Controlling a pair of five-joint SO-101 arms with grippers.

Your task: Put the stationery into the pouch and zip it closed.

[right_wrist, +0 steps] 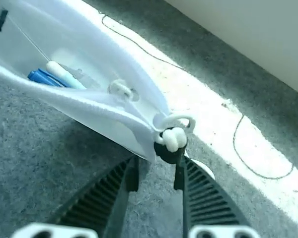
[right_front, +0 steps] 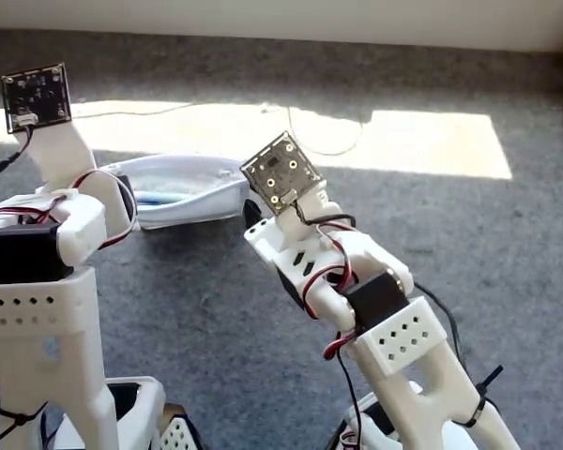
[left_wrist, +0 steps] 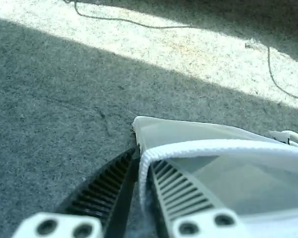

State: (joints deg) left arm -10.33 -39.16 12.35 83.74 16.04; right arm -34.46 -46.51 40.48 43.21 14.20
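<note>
The white translucent pouch [right_front: 190, 190] is held up above the grey carpet between the two arms, its mouth open. Inside it are a blue pen [right_wrist: 42, 78] and a white pen [right_wrist: 64, 75]. My left gripper [left_wrist: 139, 166] is shut on one end of the pouch [left_wrist: 198, 134], with the white zipper band [left_wrist: 188, 147] running down between its black ribbed fingers [left_wrist: 109, 191]. At the other end, my right gripper [right_wrist: 155, 171] is part open at the zipper pull [right_wrist: 171, 143], a black slider with a white bead and loop.
A thin cable [right_front: 330, 142] trails over the sunlit strip of carpet [right_front: 422, 141] behind the pouch. A pale wall [right_front: 357, 19] runs along the far side. Shaded grey carpet [right_front: 216, 328] spreads in front between the arm bases.
</note>
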